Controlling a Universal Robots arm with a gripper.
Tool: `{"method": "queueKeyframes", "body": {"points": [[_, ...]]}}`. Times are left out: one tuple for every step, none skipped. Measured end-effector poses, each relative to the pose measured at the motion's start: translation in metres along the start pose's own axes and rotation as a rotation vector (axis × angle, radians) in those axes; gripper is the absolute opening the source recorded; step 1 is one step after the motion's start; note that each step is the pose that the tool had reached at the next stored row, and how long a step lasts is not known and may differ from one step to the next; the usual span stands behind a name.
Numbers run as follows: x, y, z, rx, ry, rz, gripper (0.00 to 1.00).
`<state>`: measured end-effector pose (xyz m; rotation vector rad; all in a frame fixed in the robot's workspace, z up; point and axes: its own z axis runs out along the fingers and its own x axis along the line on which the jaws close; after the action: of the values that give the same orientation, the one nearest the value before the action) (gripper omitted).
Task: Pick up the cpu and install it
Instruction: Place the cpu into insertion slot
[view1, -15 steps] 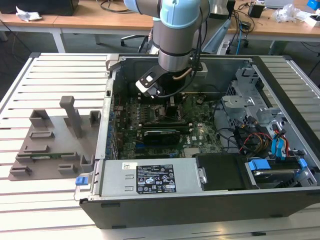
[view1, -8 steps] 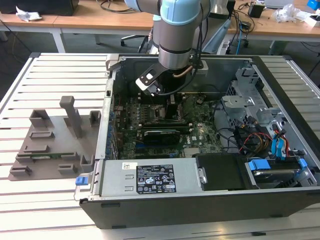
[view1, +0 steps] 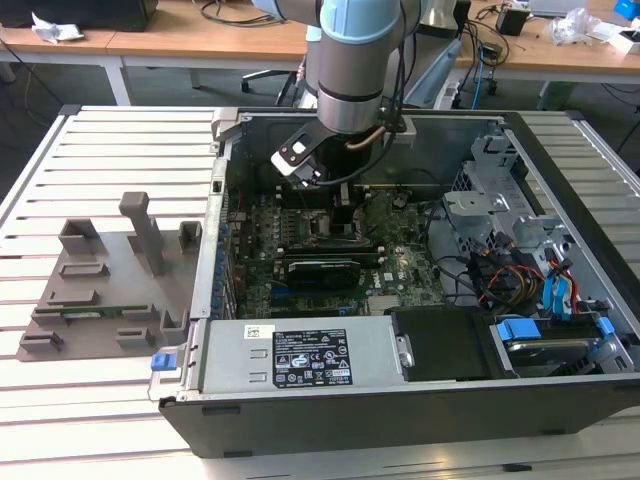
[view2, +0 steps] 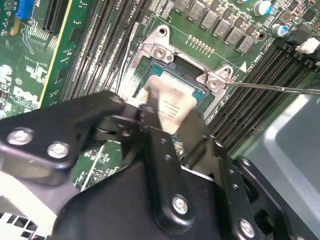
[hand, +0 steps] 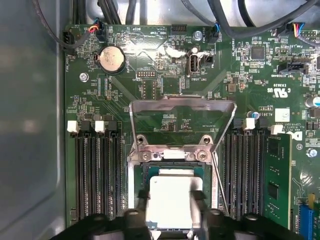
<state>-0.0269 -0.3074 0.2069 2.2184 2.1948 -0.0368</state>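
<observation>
The cpu (hand: 172, 192), a small square chip with a silvery top, sits between my gripper's (hand: 171, 202) black fingers (hand: 141, 202), which are closing on its two sides. It is right over the open socket (hand: 172, 156) on the green motherboard; whether it rests in the socket cannot be told. The socket's metal load plate (hand: 182, 106) is swung up and open. In the second wrist view the cpu (view2: 170, 102) shows just past the gripper (view2: 170, 119). In the exterior view the gripper (view1: 325, 195) reaches down into the open computer case (view1: 400, 400).
Black memory slots (hand: 97, 170) flank the socket, and a thin socket lever (view2: 280, 88) sticks out sideways. A green card (hand: 277, 175) stands beside them. A grey tray with upright posts (view1: 120, 270) lies on the slatted table at the exterior view's left. Drive cage and cables (view1: 510, 240) fill the case's right side.
</observation>
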Motion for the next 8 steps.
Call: {"method": "queueKeyframes", "body": {"points": [[0.0000,0.0000,0.0000,-0.0001,-0.0006,0.000,0.35],[0.0000,-0.0001,0.0000,0.0000,-0.0014,0.000,0.29],[0.0000,-0.0002,0.0000,0.0000,-0.0023,0.000,0.29],[-0.0001,-0.0005,-0.0001,0.0000,-0.0049,0.000,0.17],[-0.0006,-0.0008,0.0000,-0.0001,-0.0064,0.000,0.11],[-0.0009,-0.0010,0.0001,-0.0002,-0.0068,0.000,0.11],[-0.0018,-0.0013,0.0000,-0.0001,-0.0073,0.000,0.11],[-0.0029,-0.0014,0.0001,-0.0001,-0.0075,0.000,0.11]]}}
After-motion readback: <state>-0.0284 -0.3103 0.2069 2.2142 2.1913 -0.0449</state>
